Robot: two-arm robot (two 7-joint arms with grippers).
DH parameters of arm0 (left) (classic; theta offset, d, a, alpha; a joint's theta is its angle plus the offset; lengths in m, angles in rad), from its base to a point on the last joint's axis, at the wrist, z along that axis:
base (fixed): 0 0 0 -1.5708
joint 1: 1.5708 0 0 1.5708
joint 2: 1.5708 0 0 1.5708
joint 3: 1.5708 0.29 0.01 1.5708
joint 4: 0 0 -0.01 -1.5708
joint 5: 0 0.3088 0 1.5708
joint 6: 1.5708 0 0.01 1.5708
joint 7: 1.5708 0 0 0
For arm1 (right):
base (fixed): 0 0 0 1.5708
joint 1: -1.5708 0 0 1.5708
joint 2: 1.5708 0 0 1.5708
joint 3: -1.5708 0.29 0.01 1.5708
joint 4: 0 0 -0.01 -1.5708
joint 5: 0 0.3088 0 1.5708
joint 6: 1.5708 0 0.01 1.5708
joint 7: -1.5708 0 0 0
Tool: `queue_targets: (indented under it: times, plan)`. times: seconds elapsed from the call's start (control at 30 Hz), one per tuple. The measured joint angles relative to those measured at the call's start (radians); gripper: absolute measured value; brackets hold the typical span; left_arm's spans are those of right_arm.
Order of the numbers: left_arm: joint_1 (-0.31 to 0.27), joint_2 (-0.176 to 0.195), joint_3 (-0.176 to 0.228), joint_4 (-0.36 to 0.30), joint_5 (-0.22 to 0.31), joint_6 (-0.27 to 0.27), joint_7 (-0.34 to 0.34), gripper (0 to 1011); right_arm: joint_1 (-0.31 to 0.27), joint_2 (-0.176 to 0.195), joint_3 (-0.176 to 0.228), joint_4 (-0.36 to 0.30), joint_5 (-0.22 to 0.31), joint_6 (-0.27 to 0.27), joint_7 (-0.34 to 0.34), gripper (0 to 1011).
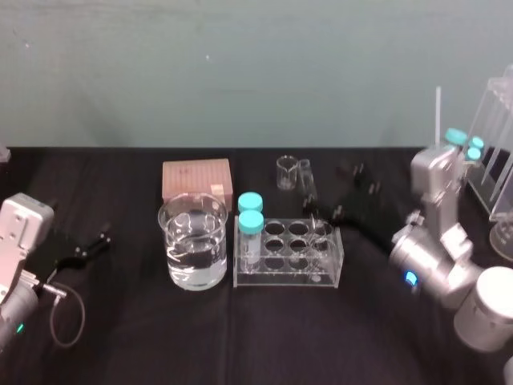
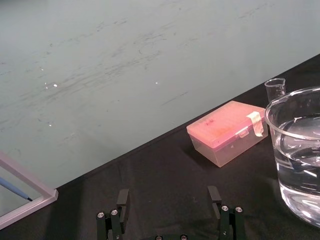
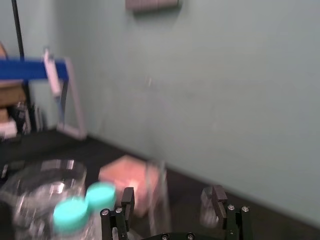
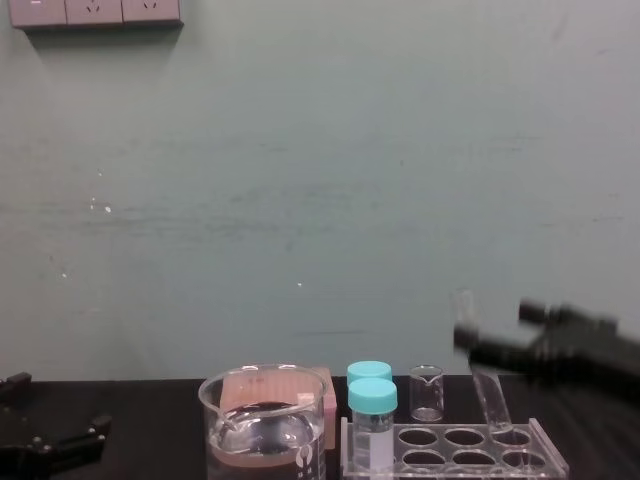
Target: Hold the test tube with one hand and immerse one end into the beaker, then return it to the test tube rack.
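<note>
At the right end of the test tube rack (image 1: 276,277), the test tube (image 4: 492,398) stands tilted. Its open top leans toward the robot's left and its lower end meets a hole in the top plate. How deep it sits in that hole is hard to tell.

The right gripper (image 3: 172,196) reaches in from the desk's right side at the tube's upper half. The right wrist view shows its two black fingers (image 3: 127,199) spread wide, with the tube standing between them, nearer one finger and clamped by neither.

The rack lies a little right of the middle of the black desk (image 1: 240,341). Two teal-capped vials (image 1: 251,228) stand upright in the holes at its left end.

Just beside that left end, close but apart from it, stands the beaker (image 1: 192,255), more than half full of clear liquid. Behind the beaker, toward the desk's far edge, lies a pink box (image 1: 196,180) with a strip of tape on its lid. Behind the rack, also toward the far edge, stands a tiny beaker (image 1: 286,172), upright.

The left gripper (image 2: 168,196) rests low near the desk's left edge, well apart from the beaker, with its fingers spread and nothing between them.
</note>
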Motion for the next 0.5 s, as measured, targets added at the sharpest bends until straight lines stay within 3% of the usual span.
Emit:
queue_targets:
  times: [0.2, 0.3, 0.37, 0.5]
  plan:
    - [0.000, 0.000, 0.000, 0.000, 0.000, 0.000, 0.000, 1000, 0.003, 0.004, 0.056, -0.070, 0.022, -0.056, -0.023, 1000]
    - [0.000, 0.000, 0.000, 0.000, 0.000, 0.000, 0.000, 1000, -0.012, 0.011, 0.102, -0.110, 0.006, -0.073, -0.078, 1000]
    - [0.000, 0.000, 0.000, 0.000, 0.000, 0.000, 0.000, 1000, -0.024, 0.014, 0.116, -0.117, -0.011, -0.062, -0.108, 1000]
    - [0.000, 0.000, 0.000, 0.000, 0.000, 0.000, 0.000, 1000, -0.072, 0.016, 0.136, -0.124, -0.064, 0.032, -0.182, 1000]
